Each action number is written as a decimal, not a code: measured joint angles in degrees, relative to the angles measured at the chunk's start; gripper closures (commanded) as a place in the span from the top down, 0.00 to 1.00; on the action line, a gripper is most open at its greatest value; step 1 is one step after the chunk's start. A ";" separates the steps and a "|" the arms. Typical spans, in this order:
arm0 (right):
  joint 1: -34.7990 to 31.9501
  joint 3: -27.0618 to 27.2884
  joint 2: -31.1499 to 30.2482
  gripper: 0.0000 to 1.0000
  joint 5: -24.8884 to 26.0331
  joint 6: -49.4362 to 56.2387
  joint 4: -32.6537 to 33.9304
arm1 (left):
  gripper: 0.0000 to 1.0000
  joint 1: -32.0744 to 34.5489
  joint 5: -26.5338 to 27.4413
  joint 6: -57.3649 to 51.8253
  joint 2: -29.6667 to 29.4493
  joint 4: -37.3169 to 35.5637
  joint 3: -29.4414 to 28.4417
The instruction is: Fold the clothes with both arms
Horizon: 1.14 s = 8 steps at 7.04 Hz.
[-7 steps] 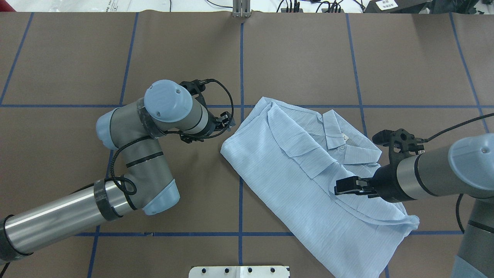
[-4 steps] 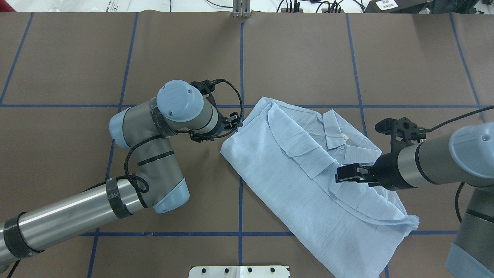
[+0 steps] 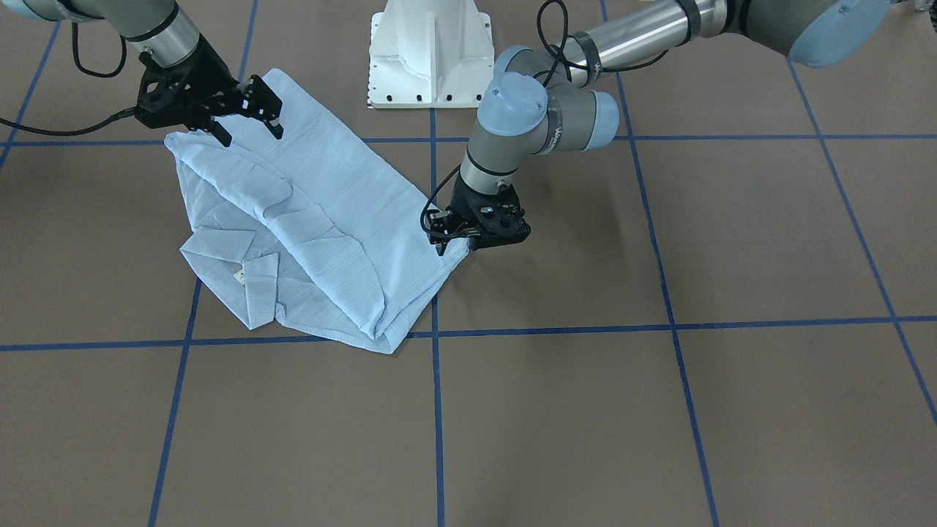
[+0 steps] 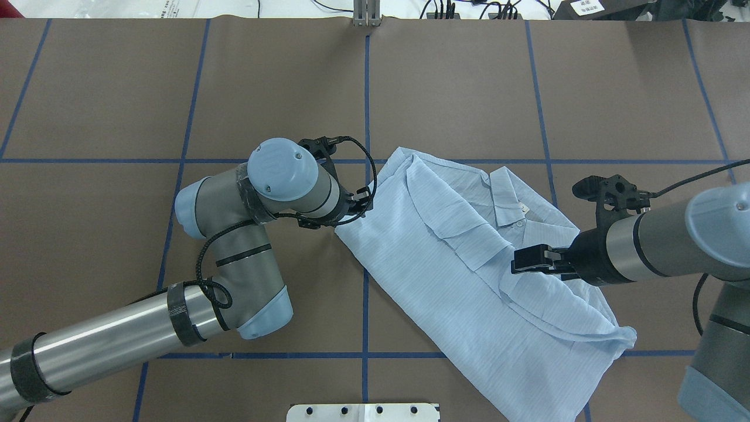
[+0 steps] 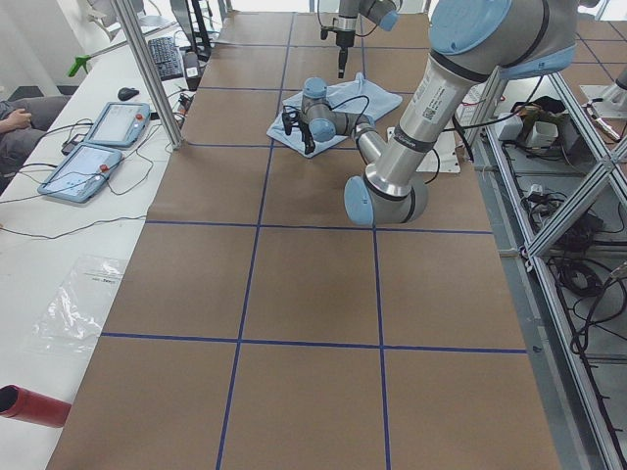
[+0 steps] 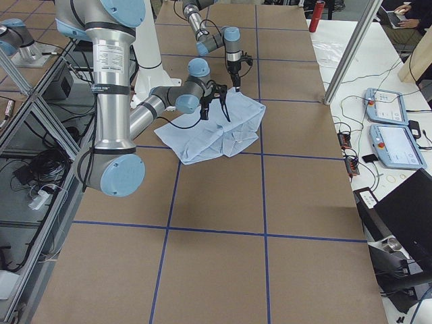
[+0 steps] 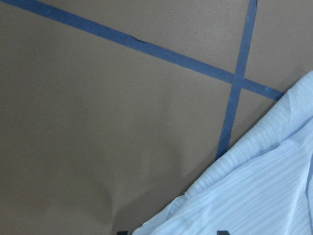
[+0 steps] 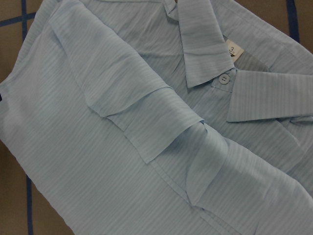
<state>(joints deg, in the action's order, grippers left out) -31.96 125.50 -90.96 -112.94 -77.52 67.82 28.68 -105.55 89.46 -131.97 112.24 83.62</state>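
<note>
The shirt (image 4: 445, 258) is light blue with fine stripes; its button (image 8: 224, 79) and label (image 8: 234, 50) are white. The table (image 4: 469, 88) is brown, crossed by a grid of blue lines (image 4: 366, 88). The arms (image 4: 105, 334) are grey and silver with light blue caps (image 4: 275, 166). The base (image 3: 432, 55) is white.

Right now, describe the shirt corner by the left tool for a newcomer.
On the brown, blue-taped table lies a folded light blue shirt. Its corner at the closing left tool pokes just past the centre tape line: plain, pointed, opposite the collar side.
</note>
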 measured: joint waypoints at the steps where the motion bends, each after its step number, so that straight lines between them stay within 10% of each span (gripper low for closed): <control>1: -0.09 0.03 0.00 1.00 0.00 0.00 0.02 | 0.00 -0.05 -0.08 0.10 0.12 -0.12 0.11; 8: -2.33 0.11 0.13 1.00 -0.25 -0.14 0.06 | 0.00 4.91 1.11 -1.81 2.50 -4.61 4.33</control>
<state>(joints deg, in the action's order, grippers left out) -34.30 125.61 -90.83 -113.19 -77.66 67.89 33.59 -104.44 87.65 -129.47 107.63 87.94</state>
